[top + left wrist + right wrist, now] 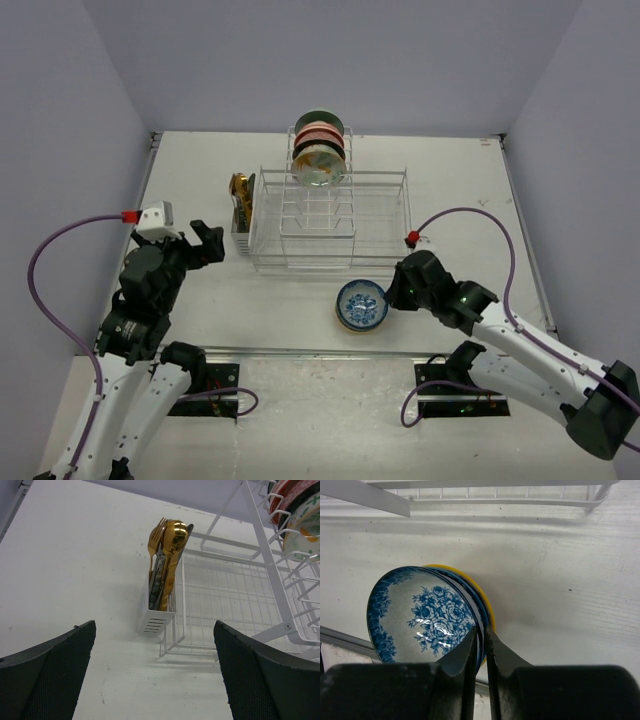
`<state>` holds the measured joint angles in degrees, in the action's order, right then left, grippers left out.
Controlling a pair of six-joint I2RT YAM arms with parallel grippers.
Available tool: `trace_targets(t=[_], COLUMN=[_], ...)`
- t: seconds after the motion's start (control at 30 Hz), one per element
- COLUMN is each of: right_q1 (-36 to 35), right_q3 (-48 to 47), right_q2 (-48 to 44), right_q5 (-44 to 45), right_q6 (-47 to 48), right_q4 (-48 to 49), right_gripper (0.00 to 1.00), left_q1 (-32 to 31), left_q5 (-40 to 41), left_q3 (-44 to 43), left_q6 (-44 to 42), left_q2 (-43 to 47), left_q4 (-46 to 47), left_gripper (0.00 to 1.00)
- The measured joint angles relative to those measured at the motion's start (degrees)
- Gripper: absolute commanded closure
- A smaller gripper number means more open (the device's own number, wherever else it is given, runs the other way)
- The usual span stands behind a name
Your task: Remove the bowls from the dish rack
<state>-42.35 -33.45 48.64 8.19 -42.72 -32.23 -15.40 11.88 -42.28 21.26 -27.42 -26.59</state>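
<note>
- Right arm low, reaching left; right gripper [481, 630] pinched tight on the rim of the blue-and-white bowl [420, 615], just in front of the dish rack [330, 262].
- Left gripper [154, 630] spread wide, empty, facing the utensil holder [155, 617].
- Overhead and left wrist views: other bowls [320, 160] upright at the rack's far end.

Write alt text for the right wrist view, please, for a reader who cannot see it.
The right gripper pinches the rim of a round blue-and-white floral ceramic bowl, which sits on a yellow-edged bowl on the white table. The white wire dish rack runs along the top edge.
</note>
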Motion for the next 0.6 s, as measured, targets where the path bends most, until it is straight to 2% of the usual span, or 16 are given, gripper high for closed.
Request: trace_targets(t=[0.07,0.2,0.3,0.4,0.5,0.6], right_q1=[0.0,0.0,0.0,0.0,0.0,0.0], right_q3=[-0.1,-1.7,-4.2,-7.6,-10.5,-12.2], right_q2=[-0.1,-3.3,-7.6,-11.2,-12.9,-13.0], right_q5=[0.1,1.0,1.8,3.2,4.6,5.1], right_q6=[0.0,0.2,0.5,1.4,2.1,3.2], right_q4=[-0.5,-3.7,-5.8,-7.5,-8.6,-9.6], right_gripper=[0.79,0.75,0.65,0.62,0.59,0.57], left_q1=[0.0,0.0,-0.1,-1.5,-8.6,-21.9], left_q5=[-1.1,-6.3,-9.3,-9.6,-4.2,7.8], left_q3=[-0.1,-3.5,-10.1,-20.0,-31.5,-44.0], left_q6=[0.2,0.6,0.3,-0.5,-2.4,-4.6], left_q2=[-0.6,-5.4,-12.4,-20.9,-30.1,-40.1], left_q4=[0.0,-0.5,-1.4,-2.9,-5.5,-10.3], left_gripper=[0.0,0.0,0.0,0.0,0.0,0.0])
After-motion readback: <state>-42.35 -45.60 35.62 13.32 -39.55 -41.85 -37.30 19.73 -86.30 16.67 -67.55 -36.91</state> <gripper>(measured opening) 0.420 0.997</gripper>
